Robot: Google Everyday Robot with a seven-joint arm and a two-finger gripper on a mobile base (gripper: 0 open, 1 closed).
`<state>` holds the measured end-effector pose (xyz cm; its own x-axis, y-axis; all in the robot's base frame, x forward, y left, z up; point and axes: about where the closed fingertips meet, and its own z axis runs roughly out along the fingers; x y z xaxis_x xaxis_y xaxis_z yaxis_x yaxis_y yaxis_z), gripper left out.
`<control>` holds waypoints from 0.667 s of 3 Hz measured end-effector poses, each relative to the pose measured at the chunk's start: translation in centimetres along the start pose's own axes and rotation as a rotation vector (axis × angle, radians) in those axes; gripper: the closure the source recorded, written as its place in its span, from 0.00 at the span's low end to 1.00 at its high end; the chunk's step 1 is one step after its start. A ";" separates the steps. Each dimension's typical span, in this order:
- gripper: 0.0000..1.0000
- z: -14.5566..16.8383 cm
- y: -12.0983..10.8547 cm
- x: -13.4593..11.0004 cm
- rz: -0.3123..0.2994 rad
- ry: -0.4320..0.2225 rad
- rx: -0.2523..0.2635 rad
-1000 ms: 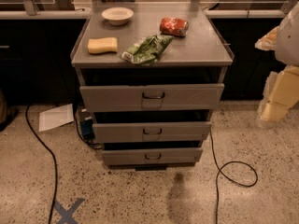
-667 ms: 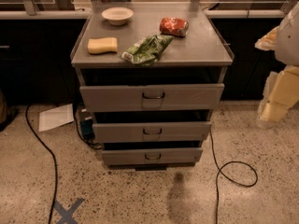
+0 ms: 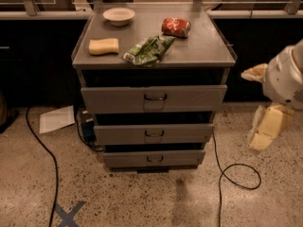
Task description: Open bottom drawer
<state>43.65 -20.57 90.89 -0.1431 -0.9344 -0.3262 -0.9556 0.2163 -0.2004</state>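
Note:
A grey metal cabinet [image 3: 151, 56] stands in the middle with three drawer fronts stacked. The bottom drawer [image 3: 184, 158] is the narrowest and lowest front, just above the floor, with a small dark loop handle [image 3: 155, 159] at its centre. A dark gap shows above it. My gripper [image 3: 265, 129] hangs at the right edge of the view, pale yellow under the white arm [image 3: 286, 77]. It is well to the right of the cabinet and apart from it, a little above the height of the cabinet top.
The cabinet top holds a white bowl [image 3: 119, 16], a yellow sponge [image 3: 103, 46], a green bag [image 3: 149, 50] and a red can [image 3: 176, 27]. Black cables [image 3: 236, 174] lie on the speckled floor on both sides. A sheet of paper [image 3: 57, 118] lies at left.

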 end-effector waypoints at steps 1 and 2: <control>0.00 5.9 1.0 1.4 -0.017 -0.070 -0.028; 0.00 11.6 1.8 2.9 0.029 -0.090 -0.068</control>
<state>44.52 -19.57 78.83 -0.1498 -0.8981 -0.4135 -0.9671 0.2201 -0.1277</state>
